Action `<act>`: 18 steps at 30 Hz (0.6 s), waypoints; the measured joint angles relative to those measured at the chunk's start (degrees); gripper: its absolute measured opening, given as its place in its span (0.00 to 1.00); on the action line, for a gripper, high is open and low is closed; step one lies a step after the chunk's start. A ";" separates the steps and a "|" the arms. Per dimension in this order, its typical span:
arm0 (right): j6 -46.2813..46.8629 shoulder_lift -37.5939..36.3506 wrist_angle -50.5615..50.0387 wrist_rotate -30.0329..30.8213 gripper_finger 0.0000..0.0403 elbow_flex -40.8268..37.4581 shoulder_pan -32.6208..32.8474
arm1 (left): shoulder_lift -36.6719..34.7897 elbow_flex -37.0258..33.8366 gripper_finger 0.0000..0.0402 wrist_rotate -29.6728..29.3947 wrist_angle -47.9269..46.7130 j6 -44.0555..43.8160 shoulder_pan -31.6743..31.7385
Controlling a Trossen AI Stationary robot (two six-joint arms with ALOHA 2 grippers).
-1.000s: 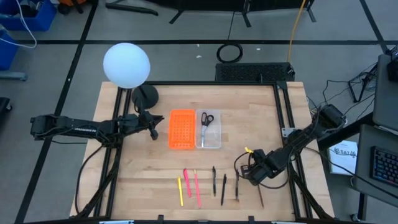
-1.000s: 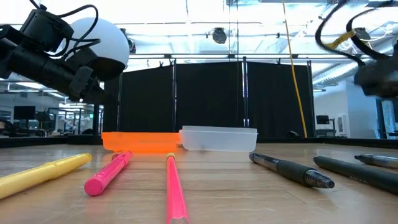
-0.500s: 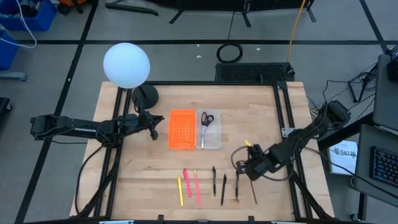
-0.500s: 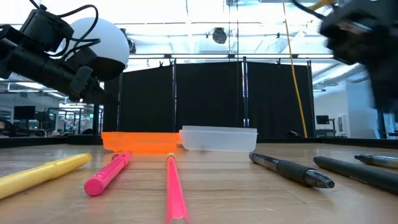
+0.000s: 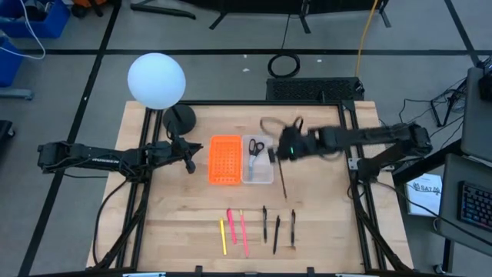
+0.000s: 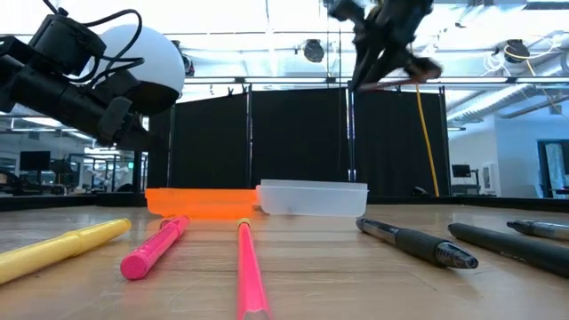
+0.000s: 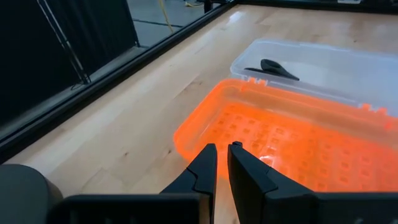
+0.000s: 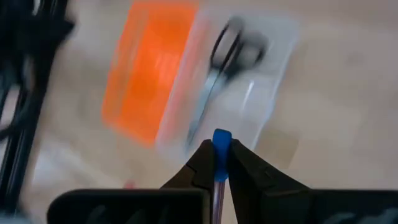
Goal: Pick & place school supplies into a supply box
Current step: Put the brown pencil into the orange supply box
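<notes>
The clear supply box (image 5: 258, 161) sits mid-table with the black-handled scissors (image 5: 255, 148) lying in it, next to an orange tray (image 5: 224, 160). My right gripper (image 5: 283, 148) hovers at the box's right edge, shut on a dark pen (image 5: 284, 181); in the low view the gripper (image 6: 378, 40) is high above the table. Yellow (image 5: 224, 236), pink (image 5: 244, 233) and dark pens (image 5: 277, 235) lie in a row near the front edge. My left gripper (image 7: 222, 163) hangs slightly open over the orange tray's left rim, holding nothing. My right gripper pinches the dark pen between its two fingers just behind the pen's blue end (image 8: 221, 142), which sticks out past the fingertips. The fingers slant down from the table's right. The pen is lifted clear, and its long part (image 5: 285, 188) trails toward the near edge.
A white globe lamp (image 5: 157, 80) on a dark base stands at the far left corner. Black frame rails (image 5: 355, 138) run along the table's sides. Bare wood lies between the trays and the row of pens.
My right gripper has risen from the near right part of the table and swung toward the far edge and left, up to the supply box, its wrist turning on the way. The dark pen has come off the table with it and hangs clear.
</notes>
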 joint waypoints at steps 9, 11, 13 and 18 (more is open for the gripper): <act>-7.14 6.14 10.53 -8.40 0.04 -0.42 -14.04 | 0.00 0.00 0.11 0.46 -0.62 0.02 -0.07; -8.51 8.57 17.89 -11.52 0.04 -0.42 -14.72 | 0.00 0.00 0.11 0.45 -0.67 0.19 -0.07; -9.10 11.20 23.06 -13.93 0.04 0.16 -15.20 | 0.00 0.00 0.11 0.44 -0.65 0.62 -0.07; -12.81 20.04 19.25 -16.26 0.04 8.39 -15.78 | 0.00 0.00 0.11 0.42 -0.65 1.50 -0.07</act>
